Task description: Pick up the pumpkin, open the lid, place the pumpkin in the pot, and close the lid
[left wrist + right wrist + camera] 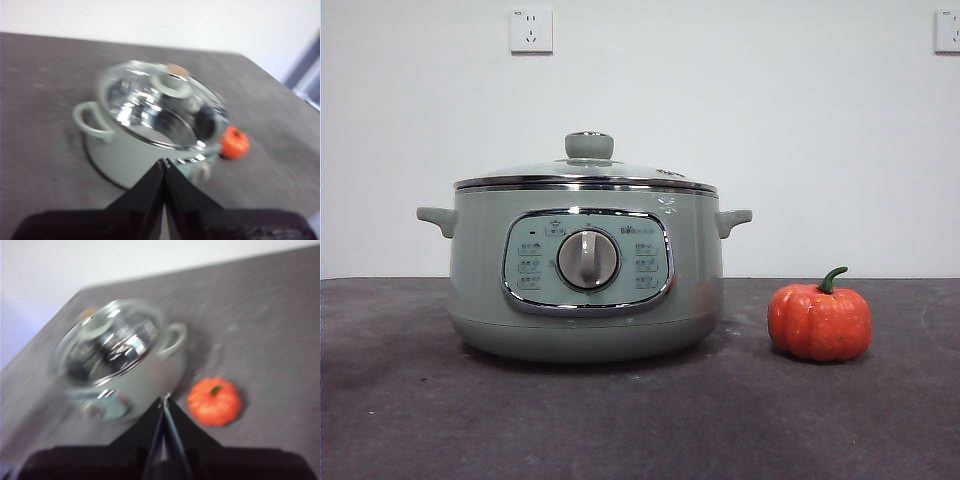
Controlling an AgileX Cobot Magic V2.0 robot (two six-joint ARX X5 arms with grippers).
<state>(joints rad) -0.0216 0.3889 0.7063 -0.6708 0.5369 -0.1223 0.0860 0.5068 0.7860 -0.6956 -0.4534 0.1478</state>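
Glossy ribbed pumpkin (819, 322) upright on dark counter (620, 420), green stem curving up, beside sage-green pot (585, 280), glass lid (586, 170) seated, left gripper (164, 162) and right gripper (164, 401) jaws closed, empty.

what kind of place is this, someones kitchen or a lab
Probably a lab or test bench, not a kitchen: the pot and a toy pumpkin stand alone on a dark grey table before a bare white wall with sockets.
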